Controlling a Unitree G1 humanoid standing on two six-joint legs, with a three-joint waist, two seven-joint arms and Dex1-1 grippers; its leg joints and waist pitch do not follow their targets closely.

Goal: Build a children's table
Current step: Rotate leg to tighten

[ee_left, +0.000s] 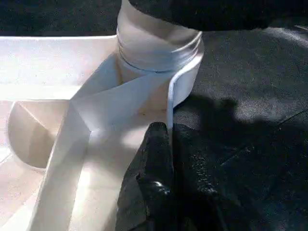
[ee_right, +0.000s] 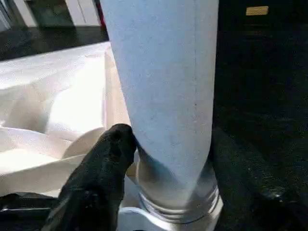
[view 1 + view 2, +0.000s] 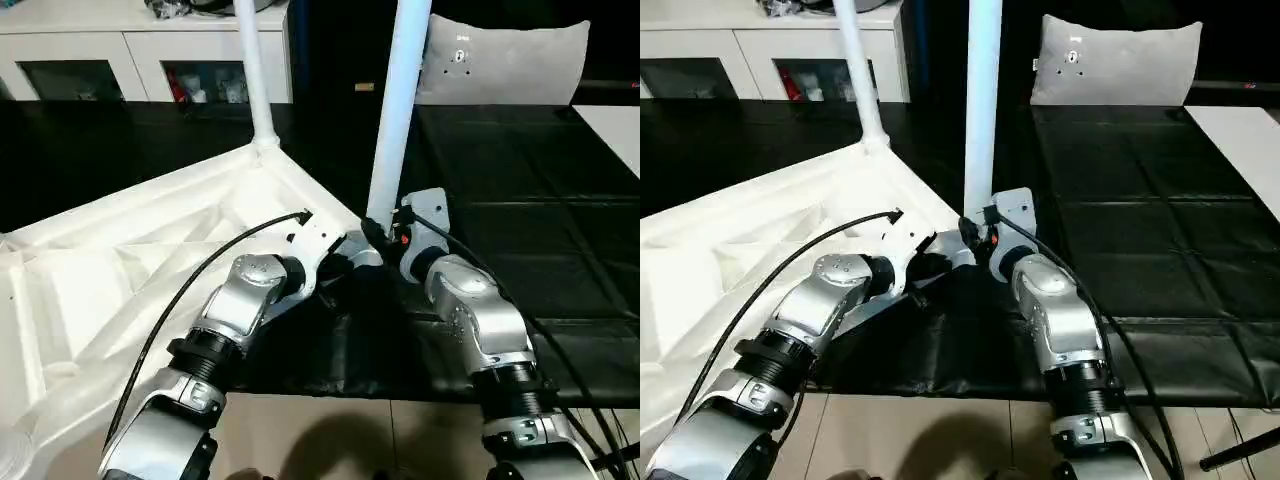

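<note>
We log the scene from left to right. The table top lies upside down on the black work surface, ribbed underside up, filling the left half of the head views. A leg already stands in the far corner socket.

Next comes the left gripper. Its black fingers are closed with the thin rim wall between them, and their tips rest at the top's rim just beside the near corner socket. We read this as steadying the top by gripping its rim.

At that socket stands the second leg, long axis near upright with a slight lean, its threaded foot seated in the socket collar. Some threads are visible above the collar, so we judge it not fully home.

Right of the leg is the right gripper. Its jaws straddle the leg low down, one finger touching the tube; we cannot tell whether the far finger bears on it, so we cannot say if the leg is gripped.

Key relation: the leg rises straight up ahead of the right gripper, which is the nearer arm. We judge the next move a turn about the leg's upright axis, left gripper bracing.
</note>
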